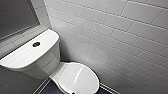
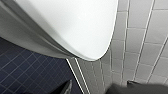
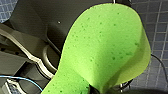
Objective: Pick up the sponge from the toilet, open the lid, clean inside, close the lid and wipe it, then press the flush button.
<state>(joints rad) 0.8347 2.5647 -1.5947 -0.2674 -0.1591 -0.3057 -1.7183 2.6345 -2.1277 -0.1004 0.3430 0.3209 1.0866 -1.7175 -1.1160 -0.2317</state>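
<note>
1. Because the lid (image 1: 77, 77) of the toilet (image 1: 37, 60) is shut and shiny white, smooth like a plate, a gripper could slide off when it tries to lift it. The tank (image 1: 25, 56) is boxy with round corners. The flush button (image 1: 36, 44) is a small dark circle in the middle of its flat top. The wall (image 1: 120, 37) of pale, glossy tiles is very near the lid, so an arm could bump it.
2. From the left wrist, the curved white edge of the lid shows above the dark blue floor tiles (image 2: 27, 67). The left gripper (image 2: 110, 89) is a dark shape low down. It is open.
3. From the right wrist, the right gripper (image 3: 93, 89) is closed tight on one edge of the sponge (image 3: 105, 50). The sponge is bright green and soft, full of tiny holes, and bent into a curve. It is up over the floor tiles — not on the toilet. Held by so little, it could flop or slip out when it rubs hard.
</note>
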